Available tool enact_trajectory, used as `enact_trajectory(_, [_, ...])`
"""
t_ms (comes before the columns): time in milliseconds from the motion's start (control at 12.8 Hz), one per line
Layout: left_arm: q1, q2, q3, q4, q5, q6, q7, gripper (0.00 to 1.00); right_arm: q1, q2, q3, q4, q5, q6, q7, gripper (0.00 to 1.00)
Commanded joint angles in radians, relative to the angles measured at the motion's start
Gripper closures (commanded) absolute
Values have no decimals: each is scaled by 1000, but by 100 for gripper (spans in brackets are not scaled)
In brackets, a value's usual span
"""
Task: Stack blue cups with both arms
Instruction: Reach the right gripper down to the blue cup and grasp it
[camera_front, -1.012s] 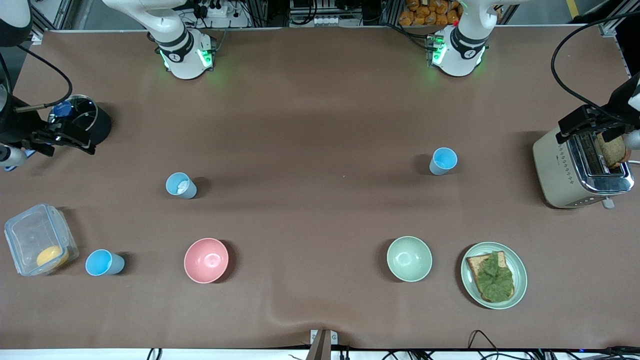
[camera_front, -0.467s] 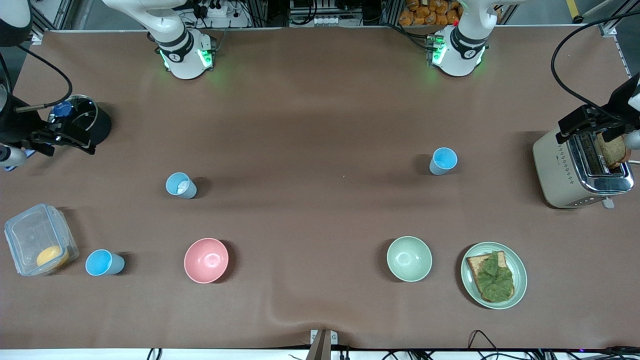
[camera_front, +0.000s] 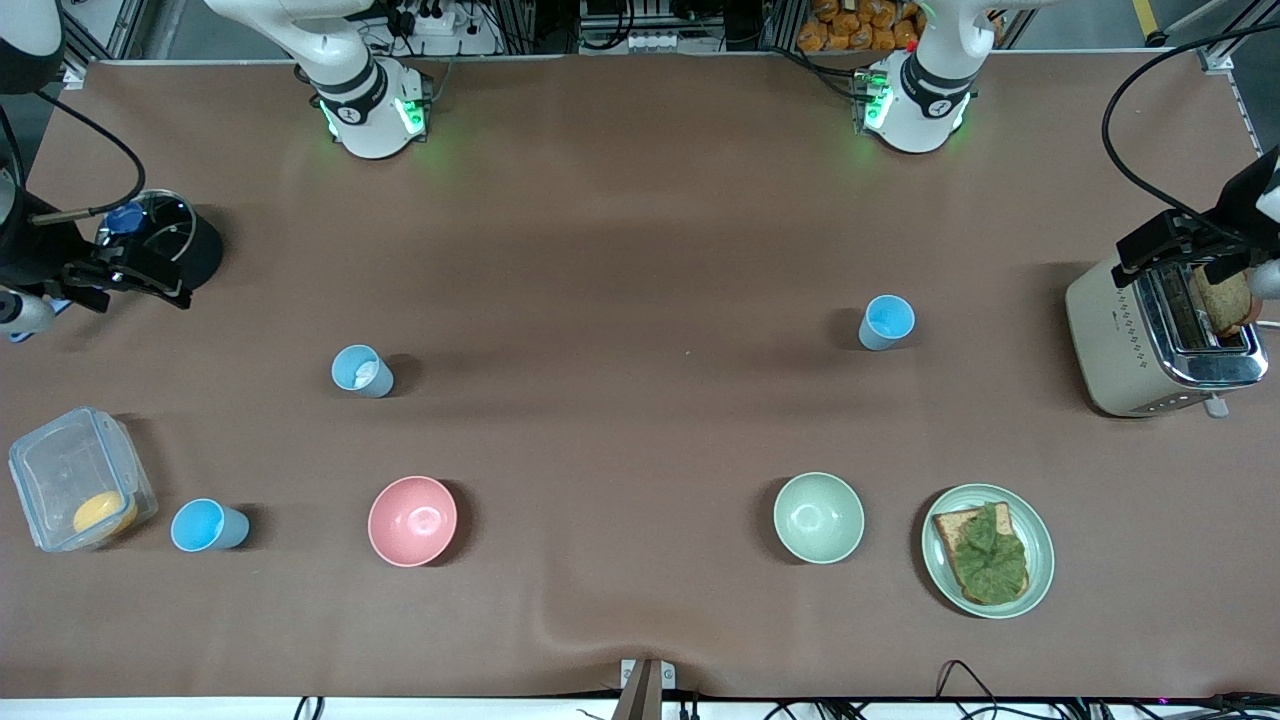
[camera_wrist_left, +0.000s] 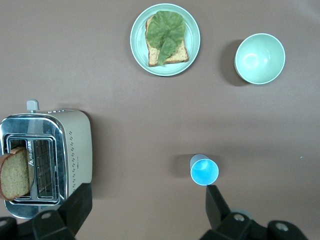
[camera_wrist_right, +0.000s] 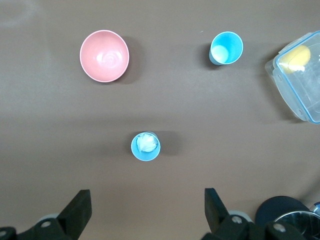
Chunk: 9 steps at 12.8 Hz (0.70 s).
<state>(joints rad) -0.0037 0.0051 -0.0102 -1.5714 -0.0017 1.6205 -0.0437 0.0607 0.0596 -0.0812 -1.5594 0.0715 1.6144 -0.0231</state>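
Three light-blue tapered cups are seen standing upright and well apart on the brown bench (camera_front: 640, 250). One blue cup with a white patch inside (camera_front: 360, 371) stands farther from the front camera than the pink bowl (camera_front: 412, 520), which is taken as the landmark. A second blue cup (camera_front: 205, 526) stands beside the pink bowl toward the right arm's end of the bench, just beside a clear lidded box (camera_front: 75, 490) holding something yellow. A third blue cup (camera_front: 886, 322) stands toward the left arm's end, farther from the front camera than the pale green bowl (camera_front: 818, 517). No cup is stacked in another. The right claw (camera_wrist_right: 145, 212) is held high over the bench, above the patched cup, its fingers spread wide and nothing gripped. The left claw (camera_wrist_left: 147, 210) is held high over the bench between the third cup and the toaster (camera_front: 1160, 345), fingers likewise spread wide and empty. A plate (camera_front: 1035, 520) of bread and lettuce lies beside the green bowl.
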Motion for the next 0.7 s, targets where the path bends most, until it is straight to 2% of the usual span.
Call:
enact_trajectory(0, [4,0,-7,5,9,5,-22,0,20,32,-9,-4,5,-14,14,0])
enact_trajectory(156, [4,0,-7,4,9,5,-22,0,27,78,-9,-16,5,-45,8,0])
enact_trajectory(311, [4,0,-7,5,9,5,-22,0,31,138,-9,-46,10,-7,6,0])
enact_trajectory(623, [2,0,-7,4,9,5,-22,0,53,151,-9,-224,13,214,5,0])
